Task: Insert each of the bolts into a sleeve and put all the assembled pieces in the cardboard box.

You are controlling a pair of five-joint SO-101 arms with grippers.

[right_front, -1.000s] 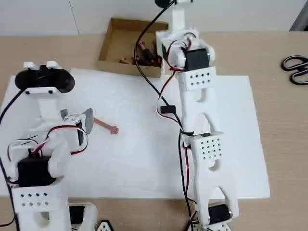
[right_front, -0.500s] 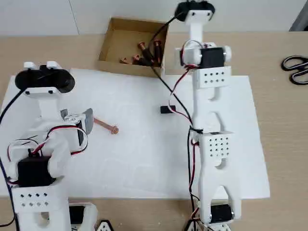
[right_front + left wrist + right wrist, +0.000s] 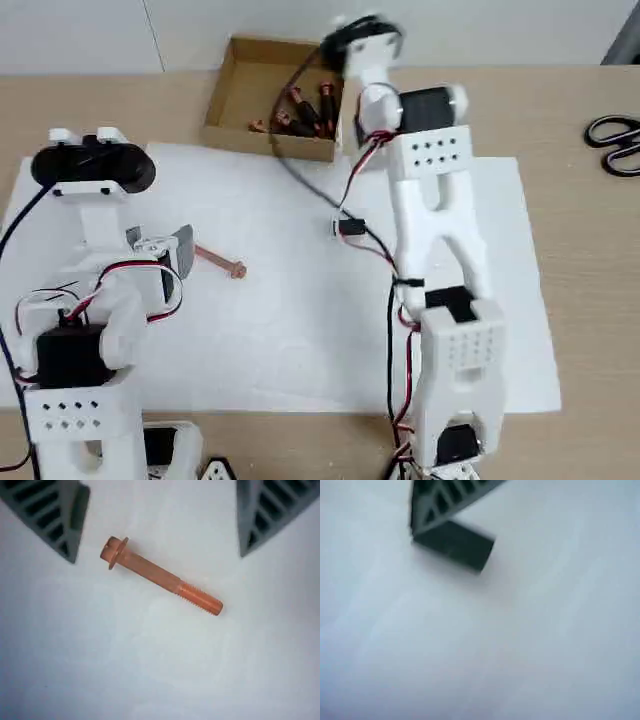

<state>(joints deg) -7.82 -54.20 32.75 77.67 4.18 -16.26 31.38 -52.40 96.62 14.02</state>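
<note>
High view: the bolt (image 3: 220,262) lies left of centre on the sheet (image 3: 280,330), just beside the left gripper (image 3: 160,248). The sleeve (image 3: 347,227) sits mid-frame, and the box (image 3: 265,140) at upper middle holds assembled pieces.

Left wrist view: the jaws are apart with the bolt loose between them.

Right wrist view: the sleeve is at upper left, and I cannot tell the right gripper's (image 3: 450,502) state.

Picking up the bolt seems to be the step in hand. The next move calls for closing on its shank.

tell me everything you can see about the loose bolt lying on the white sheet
The bolt is copper-coloured and looks metal: a flanged head, a smooth shank, then thread toward the tip. It lies flat on its side on the white sheet, with nothing fitted over it. The left pincer frames it, jaws wide apart to either side, clear of it. Only the sheet touches it.
</note>
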